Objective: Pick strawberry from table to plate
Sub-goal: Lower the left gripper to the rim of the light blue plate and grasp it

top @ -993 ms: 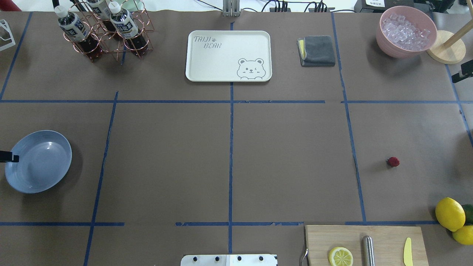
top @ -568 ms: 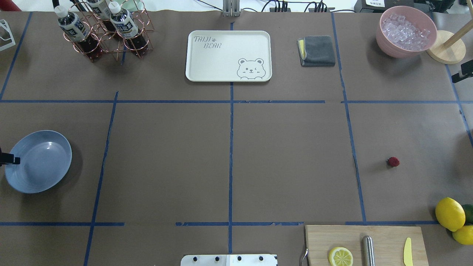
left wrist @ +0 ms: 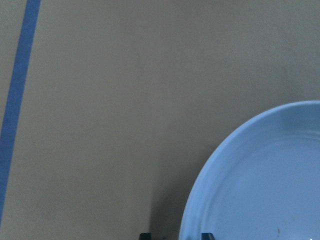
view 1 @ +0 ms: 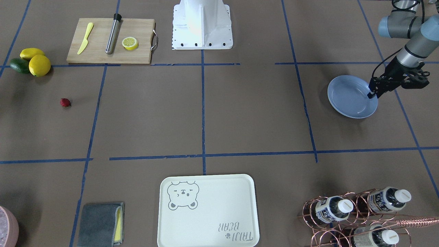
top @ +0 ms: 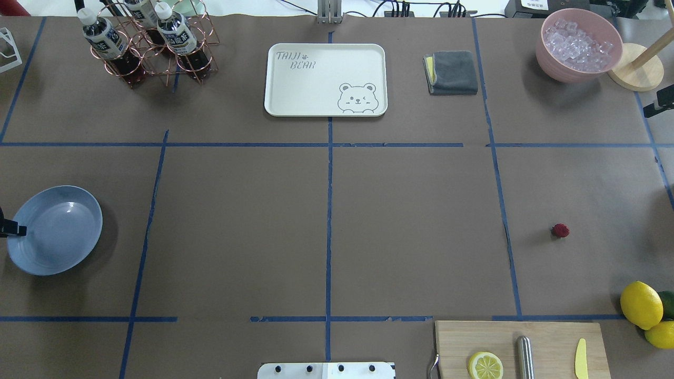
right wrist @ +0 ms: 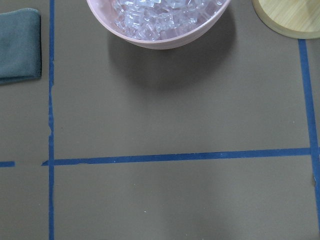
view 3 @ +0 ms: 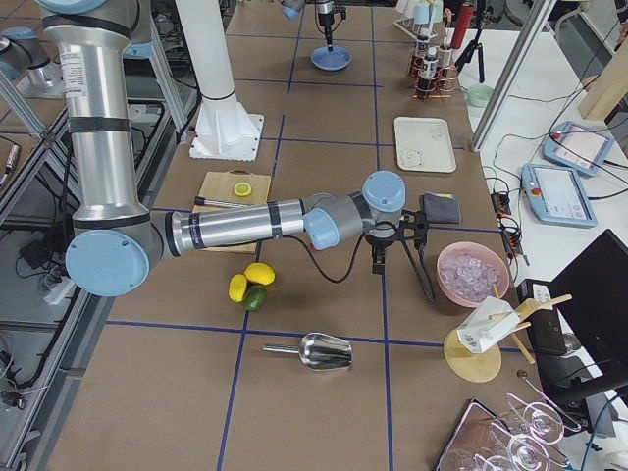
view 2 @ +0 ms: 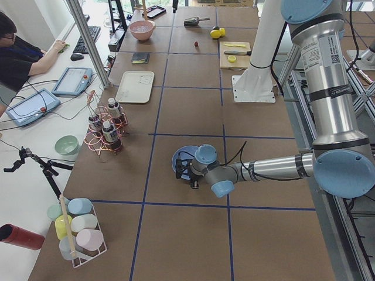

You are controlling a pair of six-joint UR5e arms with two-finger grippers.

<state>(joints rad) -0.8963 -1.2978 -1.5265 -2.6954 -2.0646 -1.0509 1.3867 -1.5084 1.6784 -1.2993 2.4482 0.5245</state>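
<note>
The strawberry (top: 561,230) is a tiny dark-red berry lying alone on the brown table (top: 410,221), right of centre; it also shows as a red speck at the left of the front-facing view (view 1: 65,102). Far across the table rests the light-blue plate (top: 58,231), holding nothing. My left gripper (view 1: 371,94) hangs at the plate's outer rim (left wrist: 200,200), its two fingertips apart on either side of the rim, closing. Only a sliver of the left gripper (top: 13,229) enters the overhead view. My right gripper (top: 659,105) is at the far right edge; whether it is open or shut I cannot tell.
A cutting board (top: 553,337) with a lemon half (top: 485,365), a metal rod and a yellow knife lies near the robot's base. Whole lemons (top: 641,304) sit beside it. At the far side stand a pink ice bowl (top: 578,45), grey cloth (top: 453,72), cream tray (top: 325,79) and bottle rack (top: 150,45).
The left gripper's fingertips have drawn closer together at the plate's rim. Plate and strawberry have not moved.
</note>
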